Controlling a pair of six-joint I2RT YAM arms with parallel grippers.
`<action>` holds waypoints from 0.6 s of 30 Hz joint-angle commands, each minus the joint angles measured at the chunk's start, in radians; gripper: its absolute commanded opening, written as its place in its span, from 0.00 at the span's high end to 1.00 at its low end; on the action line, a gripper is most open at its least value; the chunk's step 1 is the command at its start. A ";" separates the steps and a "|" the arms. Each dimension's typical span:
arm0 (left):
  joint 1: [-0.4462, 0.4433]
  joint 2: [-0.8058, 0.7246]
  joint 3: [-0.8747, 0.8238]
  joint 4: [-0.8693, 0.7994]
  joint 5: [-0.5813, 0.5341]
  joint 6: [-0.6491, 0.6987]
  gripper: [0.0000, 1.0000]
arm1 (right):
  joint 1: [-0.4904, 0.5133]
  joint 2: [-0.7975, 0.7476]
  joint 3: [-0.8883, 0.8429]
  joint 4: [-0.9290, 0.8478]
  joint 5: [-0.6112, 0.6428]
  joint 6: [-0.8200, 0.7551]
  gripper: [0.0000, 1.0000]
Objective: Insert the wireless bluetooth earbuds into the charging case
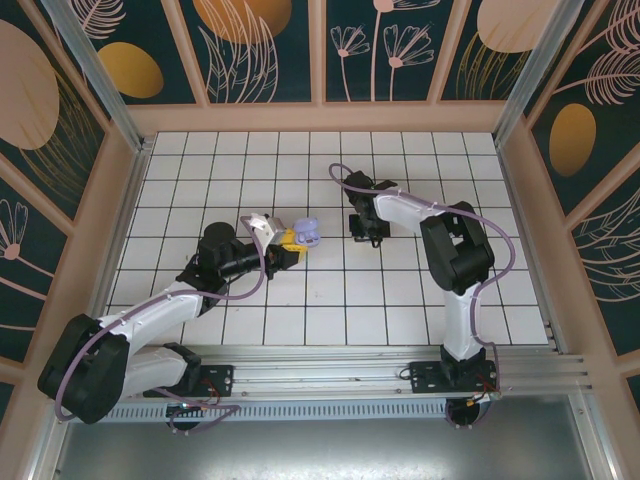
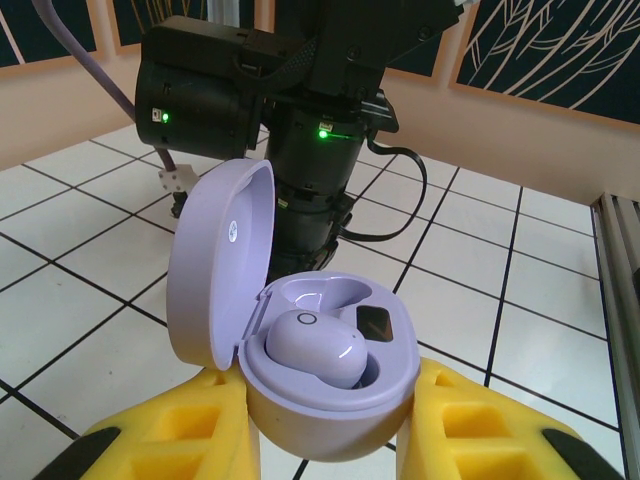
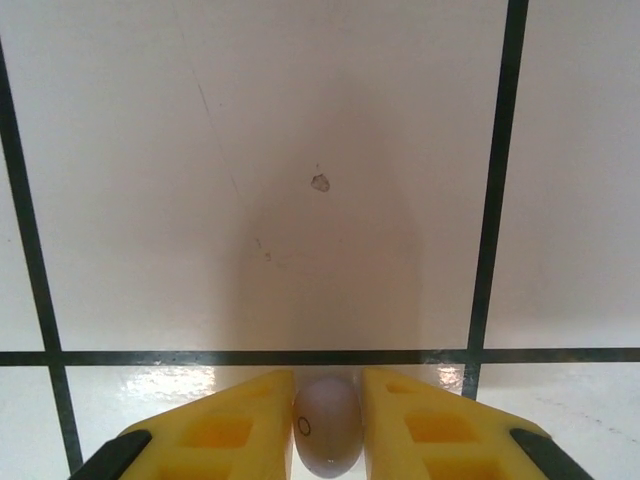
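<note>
Right gripper (image 3: 327, 392) pinches the earbud (image 3: 326, 428), likely light and slippery, at 6 o'clock. Left gripper (image 2: 328, 388) clamps the charging case (image 2: 335, 425) by its base.

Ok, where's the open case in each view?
Top external: case at centre, at the left arm's tip.
Left wrist: case lower centre, lid open, one earbud seated, held between yellow jaws.
Right wrist: second earbud between that arm's jaws, bottom centre.
Shared landmark: white tiles with black grout.

floor (image 1: 200, 165): open tiles all round. case (image 2: 330, 410): lid (image 2: 215, 260) upright on left, one seat filled by earbud (image 2: 315, 345), other seat free; right arm (image 2: 300, 110) close behind.
</note>
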 commanded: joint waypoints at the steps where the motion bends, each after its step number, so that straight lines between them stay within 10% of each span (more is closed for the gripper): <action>1: -0.006 -0.015 0.021 0.012 0.015 0.025 0.88 | 0.010 0.001 0.022 -0.048 0.038 -0.011 0.80; 18: -0.006 -0.076 -0.009 0.027 0.011 -0.010 0.88 | 0.010 -0.298 -0.017 -0.055 -0.090 -0.024 0.85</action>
